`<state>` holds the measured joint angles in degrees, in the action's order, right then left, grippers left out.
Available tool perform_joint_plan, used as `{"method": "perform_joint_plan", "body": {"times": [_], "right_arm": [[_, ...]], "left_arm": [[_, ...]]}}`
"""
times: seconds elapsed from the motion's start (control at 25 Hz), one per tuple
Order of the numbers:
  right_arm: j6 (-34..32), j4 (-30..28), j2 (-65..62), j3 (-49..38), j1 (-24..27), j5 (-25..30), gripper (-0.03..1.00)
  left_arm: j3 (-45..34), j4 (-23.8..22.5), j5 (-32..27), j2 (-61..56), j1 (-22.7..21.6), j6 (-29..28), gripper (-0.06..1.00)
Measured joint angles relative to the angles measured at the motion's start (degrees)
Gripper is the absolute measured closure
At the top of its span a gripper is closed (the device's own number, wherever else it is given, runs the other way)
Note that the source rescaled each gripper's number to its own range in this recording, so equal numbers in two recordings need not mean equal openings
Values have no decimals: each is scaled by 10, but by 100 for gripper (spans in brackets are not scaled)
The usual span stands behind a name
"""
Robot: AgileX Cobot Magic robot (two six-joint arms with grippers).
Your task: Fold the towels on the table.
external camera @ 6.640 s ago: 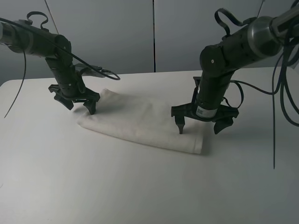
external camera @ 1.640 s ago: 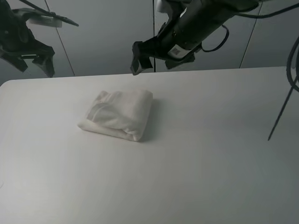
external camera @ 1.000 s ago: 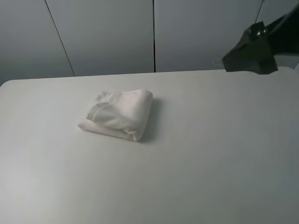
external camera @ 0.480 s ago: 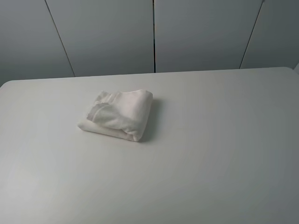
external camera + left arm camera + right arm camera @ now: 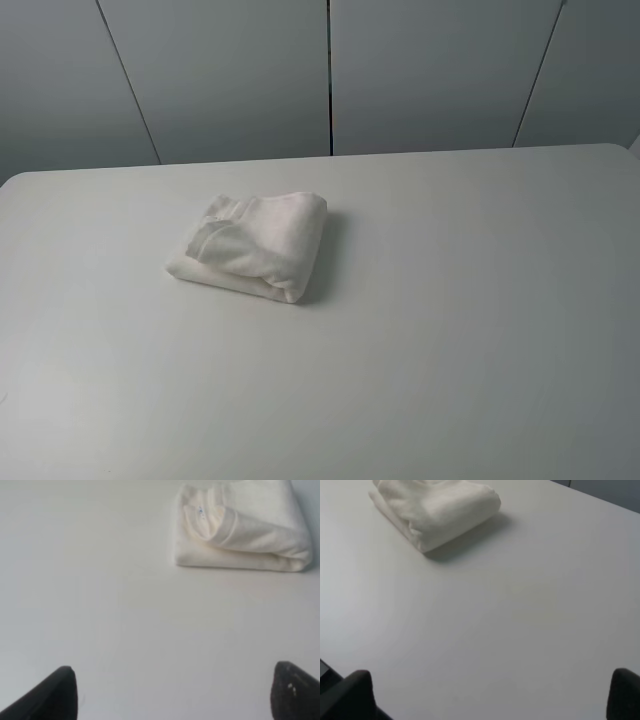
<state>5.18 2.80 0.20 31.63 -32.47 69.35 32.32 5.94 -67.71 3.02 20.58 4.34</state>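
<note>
Towel point(image 5: 252, 246), white terry cloth, soft and light, lies folded upper left on smooth white surface point(image 5: 450, 330); both claws spread, empty.

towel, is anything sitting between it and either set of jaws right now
Nothing visible does. The towel lies folded on the table, and in both wrist views only bare tabletop separates it from the left gripper and the right gripper, whose jaws stand wide apart, well clear of it.
</note>
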Motion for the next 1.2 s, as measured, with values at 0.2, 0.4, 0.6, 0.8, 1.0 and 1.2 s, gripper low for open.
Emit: {"method": "perform_joint_plan", "body": {"times": [0.2,0.4,0.6,0.8,1.0,1.2], "right_arm": [[32,9,0,-11,0,-31,-3],[49,11,-2,-22,0,-58,-3],[63,21,-2,-22,0,-61,-3],[60,23,-2,-22,5,-61,-3],[54,22,-2,-22,86,-61,-3],[52,20,-2,-22,198,-61,-3]], "left_arm": [[-6,13,-2,-28,0,23,-5],[-18,16,34,-30,0,44,-5],[-26,18,46,-30,0,50,-5],[-26,18,47,-30,-2,63,-5],[-27,18,47,-30,-47,63,-5],[-27,18,47,-30,-120,63,-5]]}}
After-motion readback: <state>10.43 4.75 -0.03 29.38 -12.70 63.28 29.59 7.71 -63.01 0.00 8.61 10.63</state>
